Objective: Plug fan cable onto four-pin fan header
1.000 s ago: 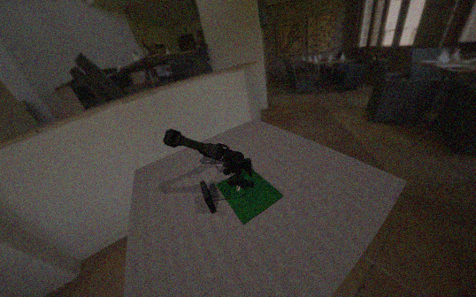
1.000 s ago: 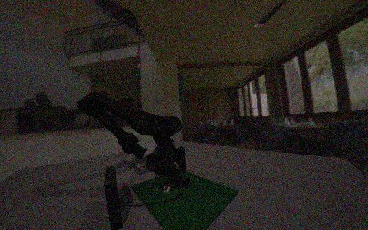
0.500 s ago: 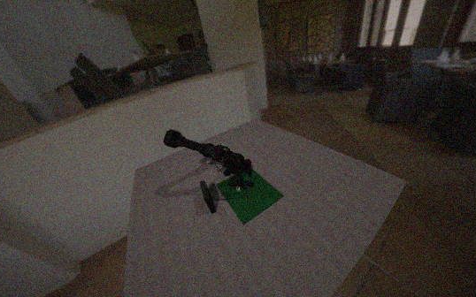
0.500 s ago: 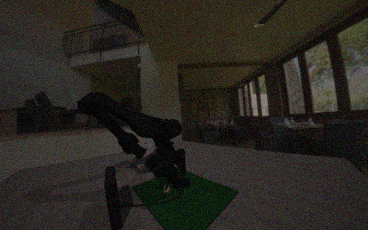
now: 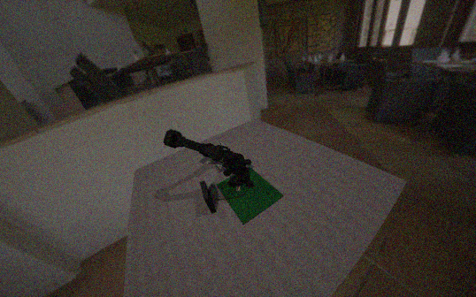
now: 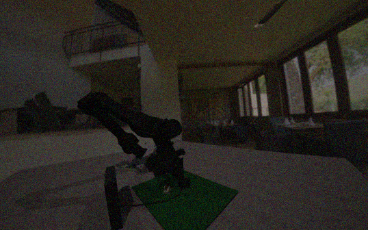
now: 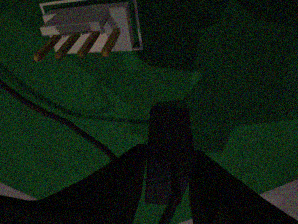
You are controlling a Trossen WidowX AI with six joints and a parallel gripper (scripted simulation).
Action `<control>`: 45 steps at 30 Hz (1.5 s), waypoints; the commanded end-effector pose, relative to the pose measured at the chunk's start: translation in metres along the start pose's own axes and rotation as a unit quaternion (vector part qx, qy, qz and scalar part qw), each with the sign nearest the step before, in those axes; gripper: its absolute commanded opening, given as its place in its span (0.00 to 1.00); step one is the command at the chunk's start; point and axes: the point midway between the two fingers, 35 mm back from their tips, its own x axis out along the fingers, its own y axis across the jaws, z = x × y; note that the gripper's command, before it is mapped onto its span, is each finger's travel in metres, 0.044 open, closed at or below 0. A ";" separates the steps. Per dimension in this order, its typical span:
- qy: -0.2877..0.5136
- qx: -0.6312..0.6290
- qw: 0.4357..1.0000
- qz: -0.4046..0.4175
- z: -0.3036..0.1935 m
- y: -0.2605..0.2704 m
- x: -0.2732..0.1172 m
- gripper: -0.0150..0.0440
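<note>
Dim room behind, dark window frames at one side; pale tabletop (image 5: 319,190) (image 6: 271,185) beneath green board (image 5: 257,201) (image 6: 199,202) (image 7: 85,145). Gripper (image 5: 241,183) (image 6: 172,183) (image 7: 168,156) low over board, clenched on dark plug (image 7: 170,127), one finger pressed to either side. Plug between fingertips, apart from four-pin fan header (image 7: 87,30), not seated. Header ahead of fingers, off to upper left in wrist view, four brass-coloured pins bare. Dark cable (image 6: 144,205) (image 7: 65,121) curving across board beside fingers. Upright dark fan (image 5: 209,196) (image 6: 111,196) beyond board edge, well apart from fingers.
</note>
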 end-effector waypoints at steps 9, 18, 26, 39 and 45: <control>0.000 0.000 1.000 -0.001 -0.006 0.000 -0.008 0.25; 0.000 0.000 1.000 -0.004 -0.020 0.000 -0.032 0.25; 0.000 -0.001 1.000 -0.005 -0.030 -0.001 -0.055 0.25; -0.001 -0.003 1.000 -0.004 -0.041 -0.002 -0.090 0.25; -0.007 -0.046 0.999 -0.005 -0.041 -0.002 -0.090 0.25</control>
